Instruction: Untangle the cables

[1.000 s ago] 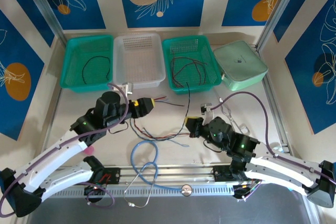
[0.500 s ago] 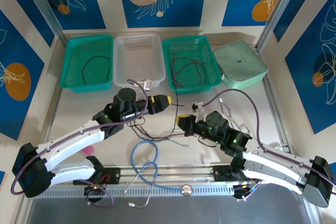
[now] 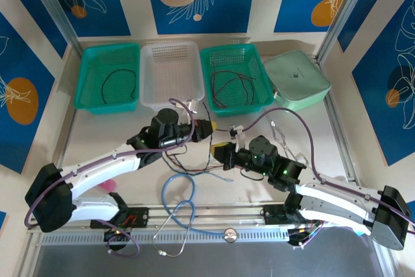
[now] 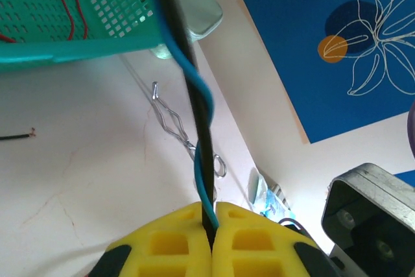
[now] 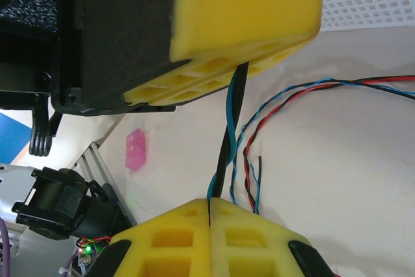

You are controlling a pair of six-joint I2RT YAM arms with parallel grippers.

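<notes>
Cables (image 3: 193,165): a loose tangle of red, black and blue strands at the centre of the table (image 3: 104,135). One black and one blue strand (image 4: 205,154), twisted together, run taut between the two claws (image 5: 228,137).

Left gripper (image 3: 209,127) is clenched on this pair, fingertips pressed together (image 4: 212,226). Right gripper (image 3: 218,151) is clenched on the same pair (image 5: 209,215).

Both arms reach inward from the near edge. The claws face each other, near but apart.

Far edge, three baskets and one box:
- left green basket (image 3: 107,48), holding one black cable
- white basket (image 3: 170,46)
- right green basket (image 3: 237,50), holding several red and black cables, count unclear
- mint lidded box (image 3: 295,79), at the far right

Near edge: one light-blue tube (image 3: 170,189).
</notes>
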